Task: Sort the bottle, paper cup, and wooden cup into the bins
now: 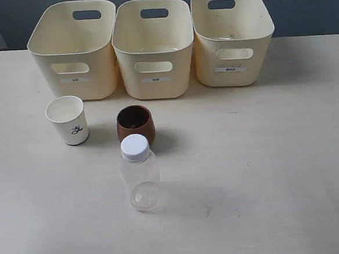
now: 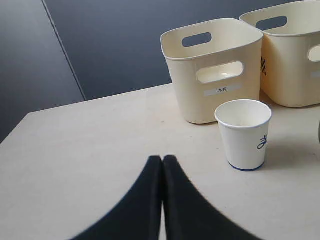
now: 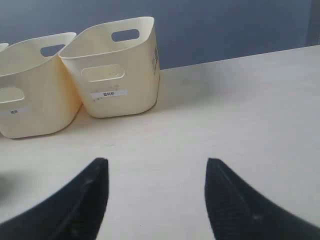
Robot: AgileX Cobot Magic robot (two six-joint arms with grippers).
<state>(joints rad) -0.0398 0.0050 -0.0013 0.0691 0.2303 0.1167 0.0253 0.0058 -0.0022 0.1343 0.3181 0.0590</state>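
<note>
Exterior view, left to right. The paper cup (image 1: 68, 120) stands upright on the table (image 1: 264, 155), mouth up, long axis vertical. It is white and tapered, with a small dark blue mark on its side, and sits in front of the left bin (image 1: 74, 49), apart from it.

The wooden cup (image 1: 135, 126) stands upright just to the right of the paper cup, mouth up, in front of the gap between the left bin and the middle bin (image 1: 153, 48). It is dark reddish-brown and barrel-shaped.

The bottle (image 1: 139, 173) stands upright directly in front of the wooden cup, overlapping it in this view; whether they touch cannot be told. It is clear plastic with a white screw cap on top and is the tallest of the three items.

The right bin (image 1: 232, 36) stands at the back right. All three bins are cream tubs in a row, each with oval handle cut-outs and a small white label.

Left wrist view: the left gripper (image 2: 162, 159) has its black fingers pressed together, nothing between them. The paper cup (image 2: 243, 133) stands ahead of it and off to one side, well apart.

Right wrist view: the right gripper (image 3: 157, 165) has its fingers spread wide, holding nothing. Only bare table and two bins lie ahead.
</note>
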